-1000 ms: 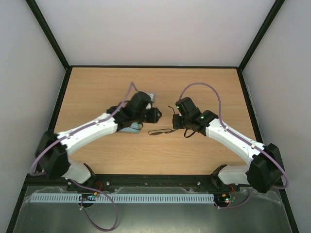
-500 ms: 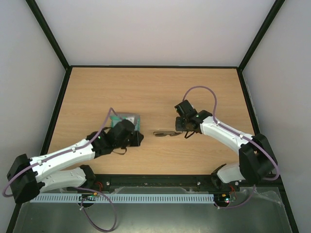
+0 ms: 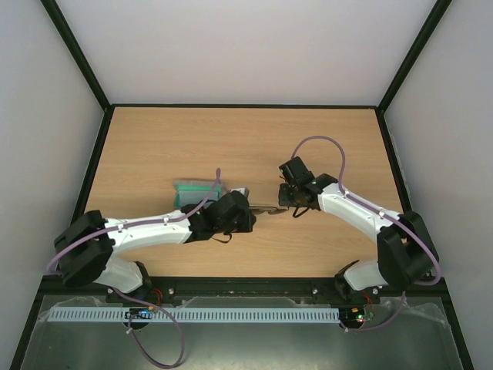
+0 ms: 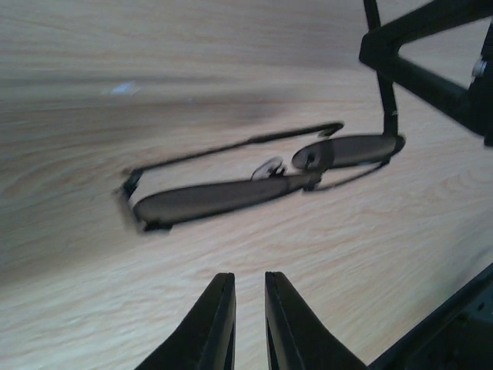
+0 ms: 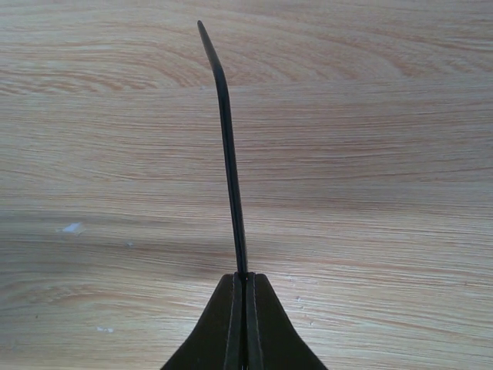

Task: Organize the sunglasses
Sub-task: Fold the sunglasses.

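Note:
The sunglasses (image 3: 266, 209) lie on the wooden table between my two grippers, with thin dark frames and two dark lenses. In the left wrist view the sunglasses (image 4: 216, 199) rest lens-side down, one temple arm folded behind and the other rising at the right. My right gripper (image 3: 286, 203) is shut on that raised temple arm (image 5: 229, 154), which stands straight up from the closed gripper (image 5: 244, 279). Just left of the glasses, my left gripper (image 3: 249, 219) sits low over the table. That left gripper (image 4: 249, 287) shows a narrow gap between its fingers, with nothing in it.
The grey case (image 3: 192, 190) with green lining sits behind my left forearm. A pale corner of cloth (image 3: 241, 191) shows beside it. Black frame rails edge the table on all sides.
My left gripper has swung from the case rightward and down to just short of the sunglasses. The right gripper keeps its hold on the temple arm and has barely moved in the last half second.

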